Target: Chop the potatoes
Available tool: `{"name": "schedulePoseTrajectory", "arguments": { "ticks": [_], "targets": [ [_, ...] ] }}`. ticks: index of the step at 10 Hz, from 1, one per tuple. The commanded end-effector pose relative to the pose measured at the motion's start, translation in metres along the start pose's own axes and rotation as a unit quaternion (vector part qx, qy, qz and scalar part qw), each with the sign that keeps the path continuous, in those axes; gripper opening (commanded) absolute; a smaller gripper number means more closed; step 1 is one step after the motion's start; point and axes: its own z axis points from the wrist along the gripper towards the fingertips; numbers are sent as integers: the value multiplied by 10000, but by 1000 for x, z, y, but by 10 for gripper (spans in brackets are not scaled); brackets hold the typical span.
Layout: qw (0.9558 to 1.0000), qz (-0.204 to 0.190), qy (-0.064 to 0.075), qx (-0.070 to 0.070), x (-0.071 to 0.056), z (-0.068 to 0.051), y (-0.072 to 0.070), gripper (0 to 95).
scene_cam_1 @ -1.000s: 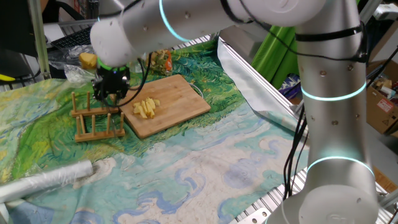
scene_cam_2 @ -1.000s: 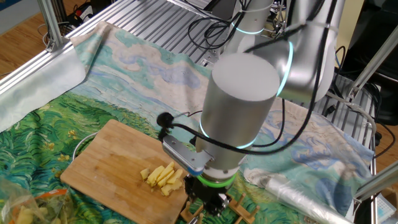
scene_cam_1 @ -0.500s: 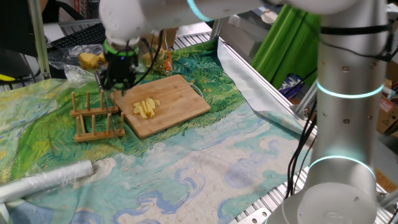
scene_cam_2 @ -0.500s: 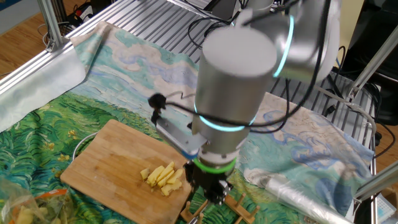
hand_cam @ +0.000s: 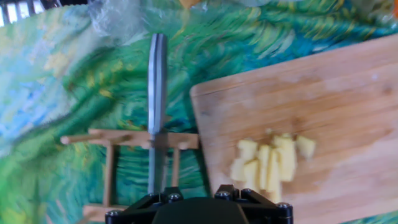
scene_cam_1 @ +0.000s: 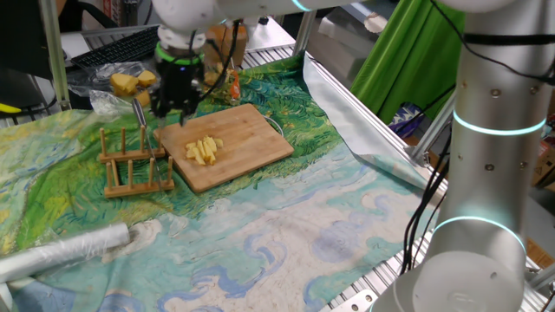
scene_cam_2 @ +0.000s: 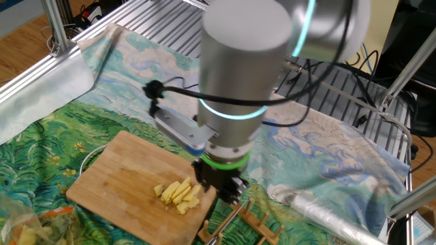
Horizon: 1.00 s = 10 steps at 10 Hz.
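Note:
The potatoes (scene_cam_1: pixel 204 150) are a small cluster of pale-yellow sticks on the wooden cutting board (scene_cam_1: pixel 247 139). They also show in the other fixed view (scene_cam_2: pixel 179 194) and the hand view (hand_cam: pixel 270 163). A grey knife (scene_cam_1: pixel 141 126) leans in the wooden rack (scene_cam_1: pixel 134 169) left of the board; in the hand view the knife (hand_cam: pixel 155 99) stands across the rack (hand_cam: pixel 124 140). My gripper (scene_cam_1: pixel 178 97) hovers above the board's left corner, beside the rack, open and empty. In the hand view only the gripper's (hand_cam: pixel 198 194) spread finger bases show.
A plastic bag with yellow pieces (scene_cam_1: pixel 130 84) and another bag (scene_cam_1: pixel 227 82) lie behind the board. A foil-wrapped roll (scene_cam_1: pixel 61 251) lies at the front left. The painted cloth (scene_cam_1: pixel 286 225) covers the table; aluminium frame rails edge it.
My gripper has risen and moved back and right, away from the rack. The knife stays in the rack. The potatoes have not moved.

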Motion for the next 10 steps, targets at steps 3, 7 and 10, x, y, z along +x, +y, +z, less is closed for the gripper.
{"name": "schedulePoseTrajectory", "arguments": {
  "ticks": [3,7,10],
  "targets": [
    [9985,-545,-23,2,-6,9,-45,190],
    [9966,-825,-13,-23,-13,19,-72,0],
    [9957,-927,-15,-28,-16,21,-80,0]
  ]
}}
